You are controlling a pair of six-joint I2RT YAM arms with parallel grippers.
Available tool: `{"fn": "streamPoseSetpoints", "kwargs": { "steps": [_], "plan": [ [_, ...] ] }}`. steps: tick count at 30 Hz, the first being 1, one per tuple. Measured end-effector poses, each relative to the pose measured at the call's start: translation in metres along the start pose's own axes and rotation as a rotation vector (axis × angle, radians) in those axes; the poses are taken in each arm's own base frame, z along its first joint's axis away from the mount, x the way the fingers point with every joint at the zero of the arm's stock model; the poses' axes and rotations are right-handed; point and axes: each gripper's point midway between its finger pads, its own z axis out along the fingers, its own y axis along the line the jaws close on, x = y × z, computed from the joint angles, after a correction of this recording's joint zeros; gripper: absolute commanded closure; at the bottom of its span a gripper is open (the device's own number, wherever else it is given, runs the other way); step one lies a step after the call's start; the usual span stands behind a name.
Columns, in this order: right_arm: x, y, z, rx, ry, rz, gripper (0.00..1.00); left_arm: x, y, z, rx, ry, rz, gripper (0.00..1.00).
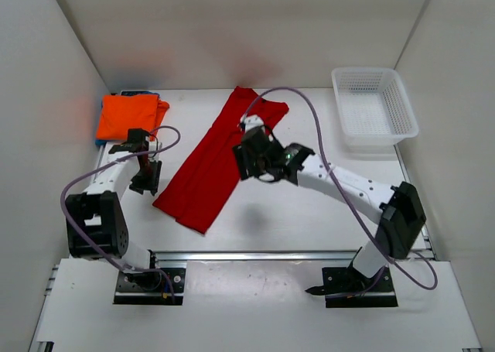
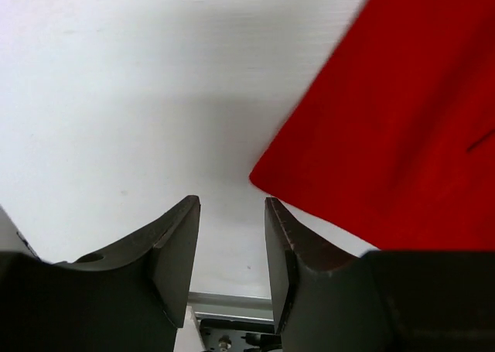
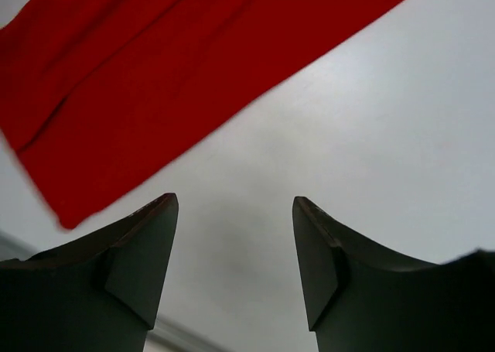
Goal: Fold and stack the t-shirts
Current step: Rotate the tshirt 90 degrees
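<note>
Both my left gripper (image 2: 232, 213) and right gripper (image 3: 236, 205) hang released and empty beside the half-folded red shirt (image 1: 220, 162); next I'd pinch its seven-o'clock end and fold toward one o'clock.

Left gripper (image 2: 232, 206): jaws stand parted, with white tabletop (image 2: 116, 97) showing in the gap. A deep red t-shirt (image 2: 402, 128) lies flat on the tabletop at the right, its nearest corner just beyond the right-hand jaw's tip. A metal rail (image 2: 232, 299) crosses the bottom of the gap.
</note>
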Motion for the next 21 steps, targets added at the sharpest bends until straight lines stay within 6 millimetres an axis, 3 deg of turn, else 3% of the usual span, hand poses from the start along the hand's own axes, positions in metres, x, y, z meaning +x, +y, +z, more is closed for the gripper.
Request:
{"fn": "streamPoseSetpoints", "kwargs": {
  "steps": [2,4,11,16,21],
  "plan": [
    [0.033,0.038,-0.017,-0.095,0.024,0.023,0.42,-0.001,0.005,-0.007,-0.012,-0.048,-0.036,0.5],
    [0.061,0.056,-0.015,-0.121,0.074,0.081,0.44,-0.003,0.006,-0.01,-0.008,-0.082,-0.072,0.5],
    [0.134,0.126,0.034,-0.112,0.298,0.312,0.41,0.001,0.004,-0.002,0.035,-0.103,-0.184,0.5],
    [0.168,0.158,0.038,-0.118,0.374,0.459,0.35,0.004,-0.002,-0.016,0.058,-0.167,-0.2,0.5],
    [0.167,0.17,0.039,-0.104,0.395,0.552,0.33,0.001,-0.008,-0.028,0.077,-0.224,-0.175,0.49]
  ]
}}
